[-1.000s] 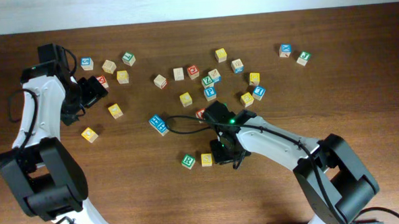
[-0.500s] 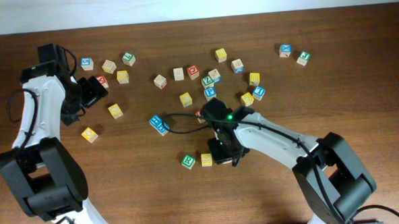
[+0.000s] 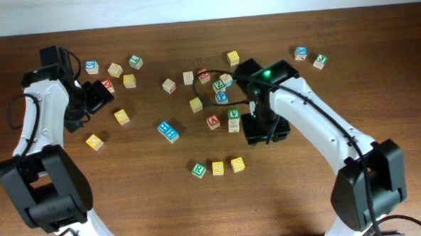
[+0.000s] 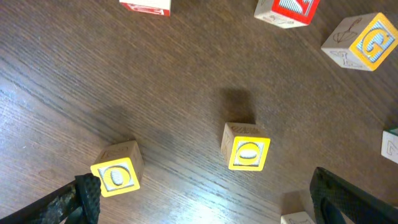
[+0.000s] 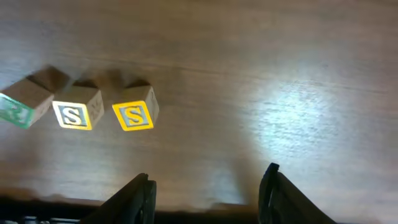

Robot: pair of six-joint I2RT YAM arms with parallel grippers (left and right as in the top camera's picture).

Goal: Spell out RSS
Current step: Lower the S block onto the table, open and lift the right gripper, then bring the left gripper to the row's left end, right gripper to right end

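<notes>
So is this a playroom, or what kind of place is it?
Probably a robot lab or test bench, not a playroom: a left arm and a right arm work over a wooden table scattered with alphabet cubes, including an RSS row.

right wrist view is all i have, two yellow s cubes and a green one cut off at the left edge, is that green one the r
Observer: Yes. Overhead shows the whole green R cube in line with the first S cube and second S cube.
Operator: is my end effector clear of them
Observer: Overhead puts the right end effector up and right of the row, touching no cube.
Operator: and the left arm
Observer: The left end effector is open at the far left, away from the row.
</notes>
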